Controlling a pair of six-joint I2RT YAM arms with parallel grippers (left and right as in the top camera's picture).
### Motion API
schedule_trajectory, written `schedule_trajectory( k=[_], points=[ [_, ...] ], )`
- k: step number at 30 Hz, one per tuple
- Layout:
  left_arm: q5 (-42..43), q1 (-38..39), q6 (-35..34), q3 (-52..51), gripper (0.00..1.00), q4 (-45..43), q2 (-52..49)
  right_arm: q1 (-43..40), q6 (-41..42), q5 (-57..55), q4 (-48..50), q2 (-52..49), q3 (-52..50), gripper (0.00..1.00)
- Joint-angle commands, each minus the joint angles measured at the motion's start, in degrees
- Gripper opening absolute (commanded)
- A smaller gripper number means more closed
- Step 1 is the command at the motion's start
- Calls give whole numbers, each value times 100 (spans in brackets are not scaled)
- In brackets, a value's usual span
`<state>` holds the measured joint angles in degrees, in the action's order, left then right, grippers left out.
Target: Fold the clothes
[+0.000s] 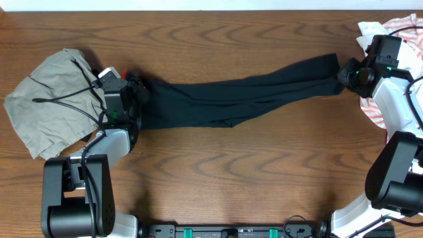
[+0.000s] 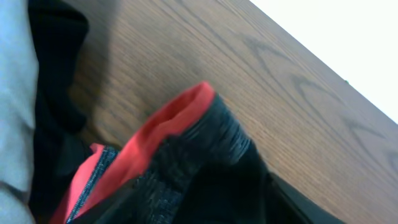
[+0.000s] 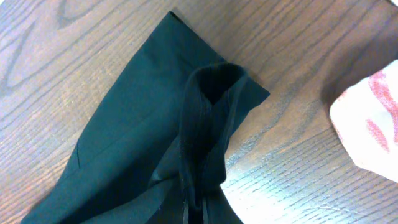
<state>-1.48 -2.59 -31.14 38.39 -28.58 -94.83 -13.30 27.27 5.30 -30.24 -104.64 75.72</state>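
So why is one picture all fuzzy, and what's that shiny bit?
Left wrist view: the leggings are too close, so the red edge blurs. Right wrist view: sharp, with pale glare on the table. Overhead view: evenly lit and clear.

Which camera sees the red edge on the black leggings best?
The left wrist view: the red edge fills the middle. Overhead shows the whole leggings but barely a red speck. The right wrist view shows only black leg ends.
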Motion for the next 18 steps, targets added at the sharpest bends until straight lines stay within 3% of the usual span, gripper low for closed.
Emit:
schedule_trajectory(
  k=[1,12,18],
  points=[
    [114,-24,68,151,62,-26,-33,55,101,-127,-15,-52,118,1],
    [450,28,70,149,61,197,-33,81,101,-127,-79,-52,116,1],
    [599,179,70,149,47,376,-33,101,98,-125,-105,-52,116,1]
  ],
)
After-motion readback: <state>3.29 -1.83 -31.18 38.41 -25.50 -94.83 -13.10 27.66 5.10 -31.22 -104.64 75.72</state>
